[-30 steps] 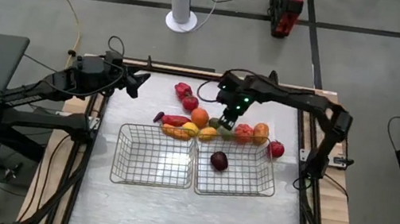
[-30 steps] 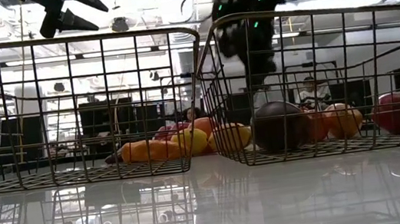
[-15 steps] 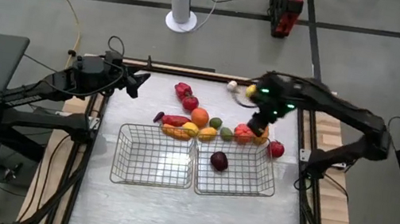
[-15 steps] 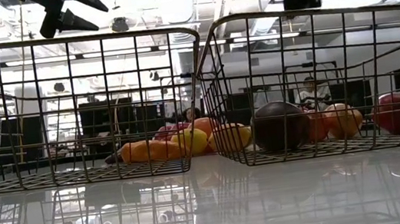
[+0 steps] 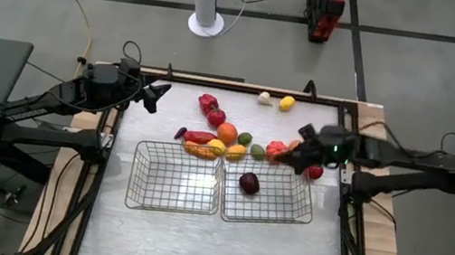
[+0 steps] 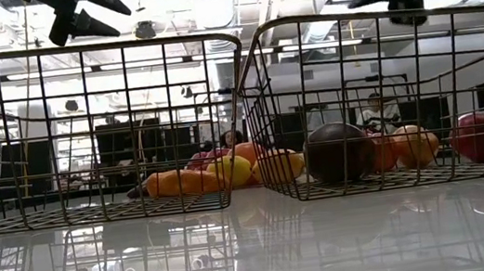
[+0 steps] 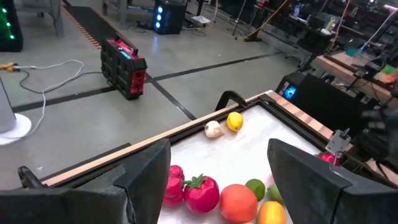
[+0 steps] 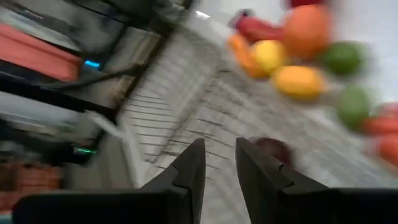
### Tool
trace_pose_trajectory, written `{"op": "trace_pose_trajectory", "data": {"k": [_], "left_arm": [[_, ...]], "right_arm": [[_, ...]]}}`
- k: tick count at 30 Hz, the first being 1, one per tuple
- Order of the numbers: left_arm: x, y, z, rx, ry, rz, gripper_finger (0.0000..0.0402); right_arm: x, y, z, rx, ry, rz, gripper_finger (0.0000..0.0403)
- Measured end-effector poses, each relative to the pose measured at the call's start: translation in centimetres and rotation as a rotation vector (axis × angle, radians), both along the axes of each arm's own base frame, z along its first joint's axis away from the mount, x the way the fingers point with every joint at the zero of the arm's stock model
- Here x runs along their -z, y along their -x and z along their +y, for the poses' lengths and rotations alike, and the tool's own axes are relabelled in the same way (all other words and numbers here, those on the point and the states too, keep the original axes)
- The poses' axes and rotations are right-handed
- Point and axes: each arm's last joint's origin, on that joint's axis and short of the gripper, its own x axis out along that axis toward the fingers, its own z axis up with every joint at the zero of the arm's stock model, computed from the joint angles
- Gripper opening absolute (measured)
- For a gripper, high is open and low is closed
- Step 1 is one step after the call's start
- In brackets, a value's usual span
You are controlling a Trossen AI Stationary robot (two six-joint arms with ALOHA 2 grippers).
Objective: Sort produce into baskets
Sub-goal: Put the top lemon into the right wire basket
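Note:
Two wire baskets stand side by side: the left basket (image 5: 141, 144) has nothing in it, and the right basket (image 5: 221, 214) holds one dark maroon fruit (image 5: 249, 183). Most of the produce (image 5: 227, 133) lies in a row on the table along the baskets' far side. A red piece (image 5: 314, 170) lies by the right basket's far right corner. A yellow piece (image 5: 286, 103) and a whitish piece (image 5: 264, 98) lie at the far edge. My right gripper (image 5: 285, 159) hangs above that corner, its fingers a narrow gap apart and empty (image 8: 220, 168). My left gripper (image 5: 159, 95) waits open at the far left.
The table's raised wooden rim (image 5: 217, 78) runs along the far edge. A bare white surface (image 5: 209, 244) lies in front of the baskets. A fan base (image 5: 205, 23) and a red-and-black box (image 5: 324, 10) stand on the floor beyond the table.
My right gripper has risen from the green pieces in the produce row, swung toward the far right, then drawn back toward the table's right edge, tilting strongly. It carries nothing. The produce has stayed in place. The yellow and whitish pieces now show from behind the arm.

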Motion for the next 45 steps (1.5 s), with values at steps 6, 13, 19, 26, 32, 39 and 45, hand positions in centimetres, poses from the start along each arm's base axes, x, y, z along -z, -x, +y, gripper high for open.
{"op": "trace_pose_trajectory", "data": {"k": [6, 13, 19, 26, 32, 39, 45], "left_arm": [[0.0, -0.1, -0.1, 0.035, 0.009, -0.003, 0.0256], [0.0, -0.1, -0.1, 0.055, 0.014, -0.005, 0.0256], [0.0, -0.1, -0.1, 0.055, 0.014, -0.005, 0.0256], [0.0, -0.1, -0.1, 0.055, 0.014, -0.006, 0.0256], [0.0, -0.1, -0.1, 0.055, 0.014, -0.006, 0.0256], [0.0, -0.1, -0.1, 0.055, 0.014, -0.006, 0.0256], [0.0, -0.1, -0.2, 0.071, 0.018, -0.008, 0.0256]], "right_arm": [[3.4, -0.7, 1.9, 0.037, -0.092, -0.159, 0.0118], [6.5, 0.0, 4.2, 0.106, -0.139, -0.268, 0.0118], [10.3, 1.8, 5.8, 0.153, -0.320, -0.381, 0.0118], [8.0, 2.8, 7.5, 0.063, -0.492, -0.621, 0.0118], [3.1, 2.1, 9.2, -0.009, -0.496, -0.639, 0.0118], [-5.2, 2.0, 10.1, -0.047, -0.351, -0.448, 0.0118], [-11.3, 3.6, 9.0, -0.009, -0.255, -0.316, 0.0118]]}}
